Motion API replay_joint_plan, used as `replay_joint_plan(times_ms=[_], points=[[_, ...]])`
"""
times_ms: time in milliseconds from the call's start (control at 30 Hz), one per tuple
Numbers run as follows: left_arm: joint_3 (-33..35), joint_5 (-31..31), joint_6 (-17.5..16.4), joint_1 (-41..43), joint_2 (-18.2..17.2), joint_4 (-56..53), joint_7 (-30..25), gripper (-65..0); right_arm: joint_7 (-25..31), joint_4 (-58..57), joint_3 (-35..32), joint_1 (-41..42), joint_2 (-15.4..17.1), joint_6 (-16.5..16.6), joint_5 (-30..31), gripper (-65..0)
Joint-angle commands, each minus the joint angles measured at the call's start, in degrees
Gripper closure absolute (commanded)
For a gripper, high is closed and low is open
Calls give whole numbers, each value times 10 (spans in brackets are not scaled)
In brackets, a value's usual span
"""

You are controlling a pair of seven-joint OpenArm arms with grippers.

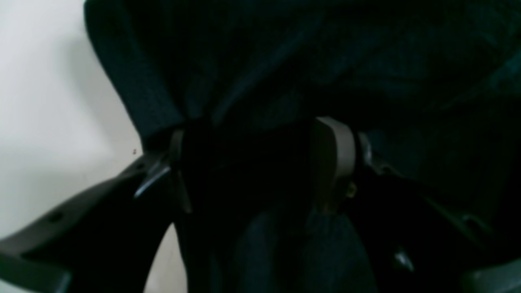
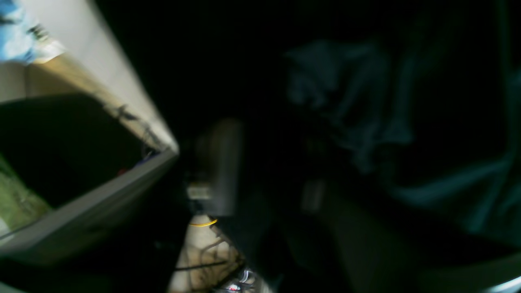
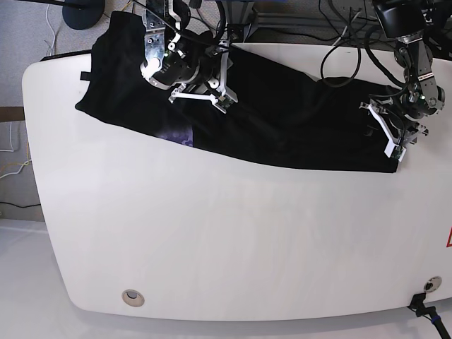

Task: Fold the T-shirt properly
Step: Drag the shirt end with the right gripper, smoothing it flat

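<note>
Nearest, a wide bare part of the white table has a small round disc near its edge. That bare part could give the cloth room to be turned over and made flat.

Next comes the black T-shirt. It lies in a long, bumpy band along the far side of the table. A bit of purple print peeks out by its near edge, so some of the picture side shows. The band looks partly folded, but it is not a neat pack. I think its two ends need to be made even first.

The left claw is down at one end of the shirt. Its two fingers are spread, with cloth below and between them, not pinched. It is likely there to grab or smooth that end.

The right claw is over the other part. It looks blurry, but its fingers are apart too. Maybe it is there to fix the messy end.

Farther off, the shirt goes past the table's far edge, above the floor. That loose bit could pull the fold crooked, so it should come back onto the table.
</note>
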Motion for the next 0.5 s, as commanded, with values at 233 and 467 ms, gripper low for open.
replay_joint_plan(times_ms=[233,467], points=[[1,17,-1,0,-5,1,18,-358,3,11,3,56,91,1,124,-406],[1,18,-1,0,-13,0,18,-358,-17,10,77,123,153,1,193,-348]])
